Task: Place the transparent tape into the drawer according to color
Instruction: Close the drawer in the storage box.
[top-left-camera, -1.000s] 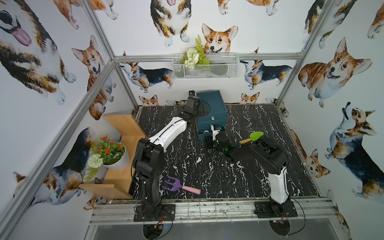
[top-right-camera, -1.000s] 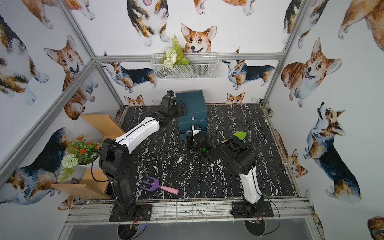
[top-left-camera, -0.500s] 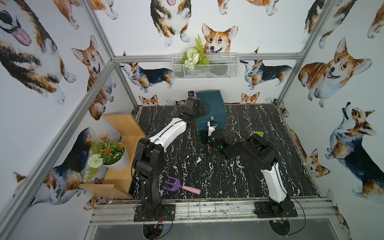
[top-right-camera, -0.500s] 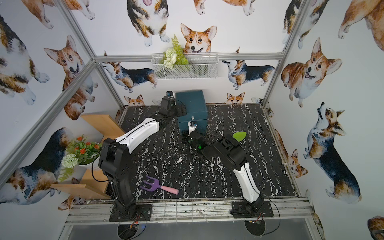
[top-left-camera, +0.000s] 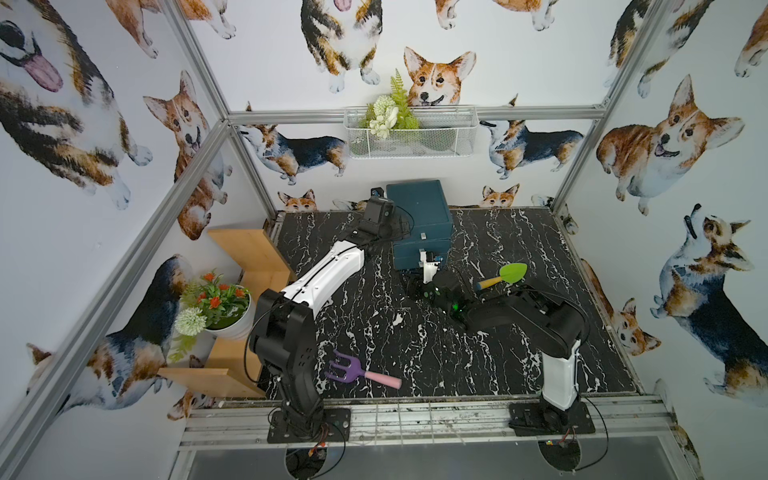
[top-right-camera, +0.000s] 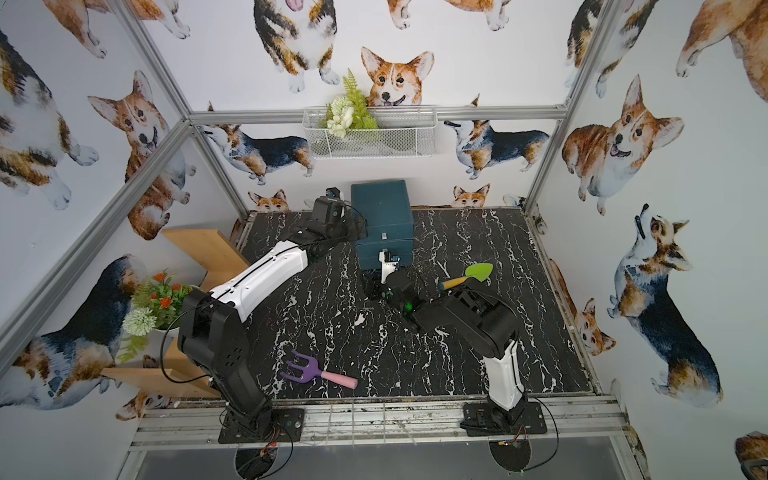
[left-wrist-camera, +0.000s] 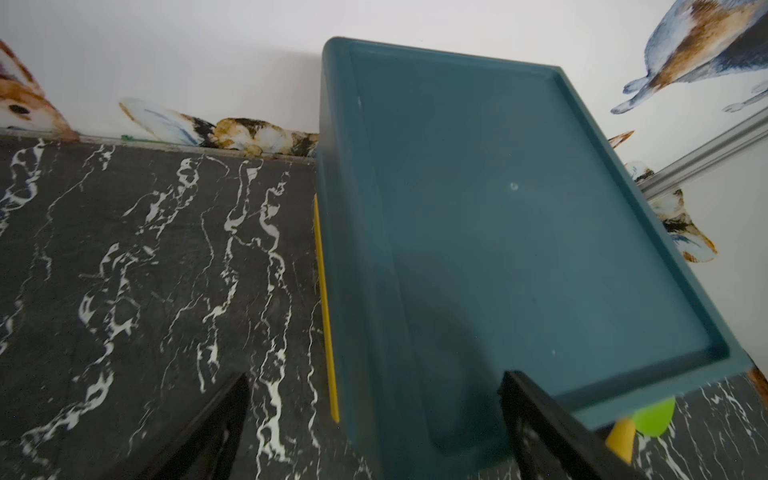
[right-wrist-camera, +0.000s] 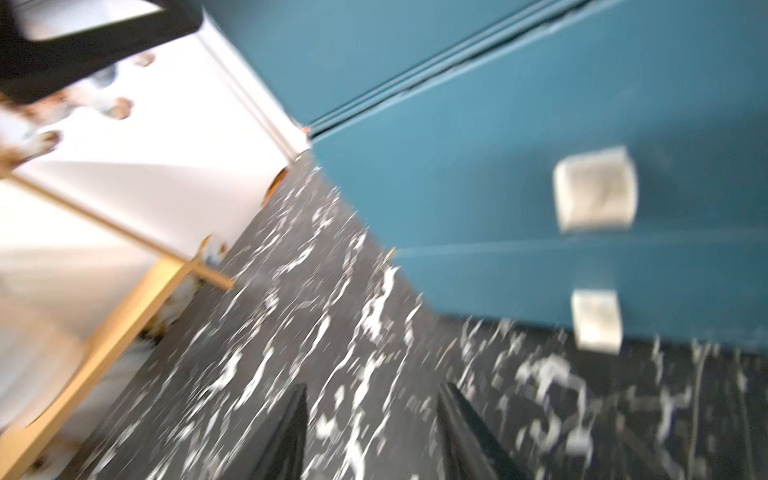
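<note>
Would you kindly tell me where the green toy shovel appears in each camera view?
Top view: the green shovel lies right of the blue drawer unit.
Top view: the shovel is again right of the drawer unit.
Left wrist: its blade peeks past the drawer unit's corner.
Right wrist: not in it.
Shared landmark: the drawer unit.

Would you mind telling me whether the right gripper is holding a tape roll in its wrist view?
No, the right gripper stands open, with only the black marble tabletop visible between its fingers.
</note>
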